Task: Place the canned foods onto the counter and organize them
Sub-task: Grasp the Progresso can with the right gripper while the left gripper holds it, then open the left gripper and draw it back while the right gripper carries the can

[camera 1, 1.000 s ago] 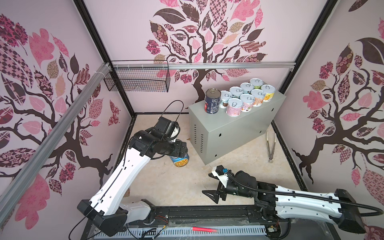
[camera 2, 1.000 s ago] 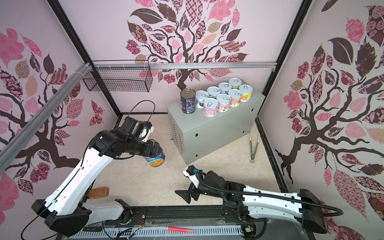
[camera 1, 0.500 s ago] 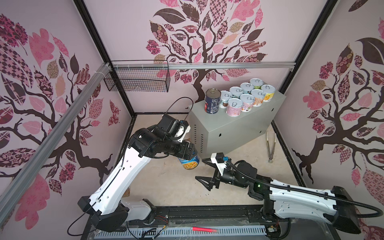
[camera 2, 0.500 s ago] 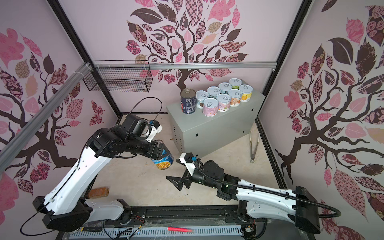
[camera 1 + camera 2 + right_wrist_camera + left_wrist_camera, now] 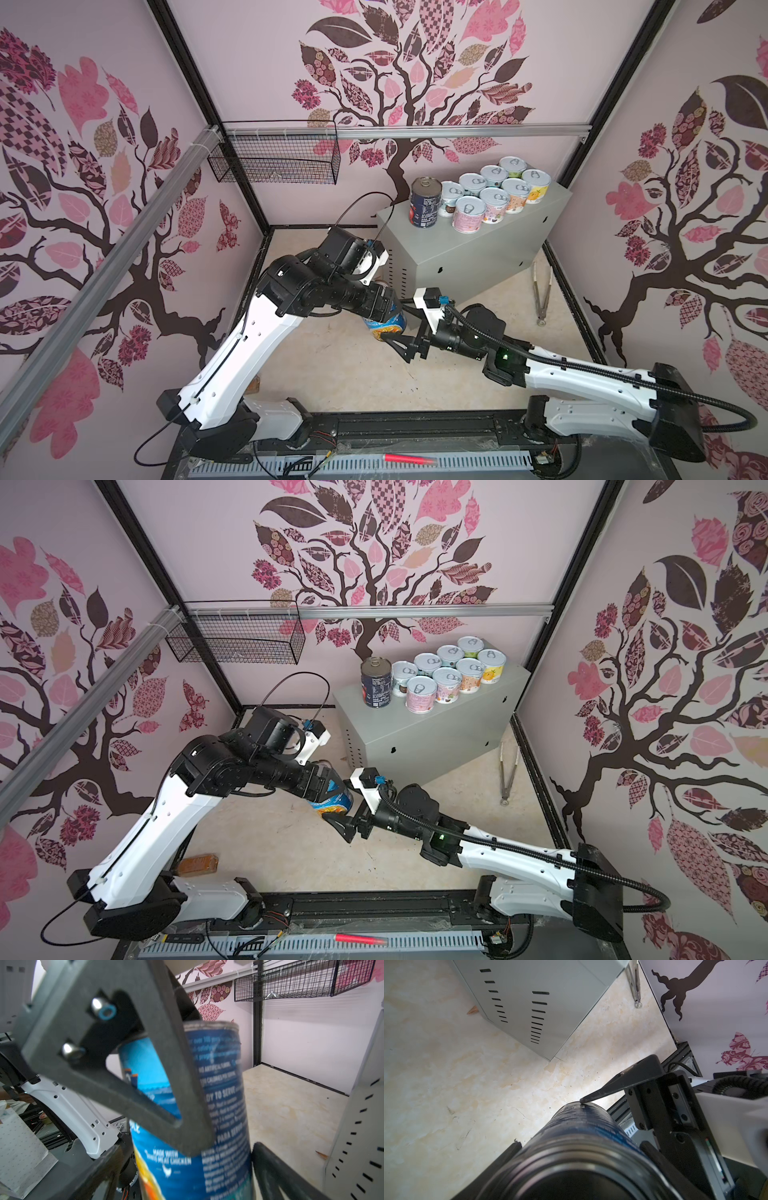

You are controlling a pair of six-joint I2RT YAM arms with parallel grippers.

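Observation:
My left gripper [image 5: 380,308] [image 5: 326,785] is shut on a tall blue-labelled can [image 5: 385,326] [image 5: 336,802] and holds it tilted in the air above the floor. In the left wrist view the can [image 5: 581,1126] fills the space between that gripper's fingers [image 5: 510,1150]. My right gripper [image 5: 397,334] [image 5: 187,1172] is open, with a finger on each side of the can's [image 5: 220,1105] lower part. The grey counter [image 5: 478,249] [image 5: 436,737] carries a dark-labelled can [image 5: 424,203] and several short pastel cans [image 5: 494,193].
Metal tongs [image 5: 542,291] lie on the floor right of the counter. A black wire basket [image 5: 274,160] hangs on the back rail. A brown object [image 5: 197,863] lies by the left arm's base. A red pen [image 5: 409,458] rests on the front rail.
My left arm has carried the blue can rightward toward the middle. My right gripper has moved in from the front, and its open fingers now stand on both sides of the can.

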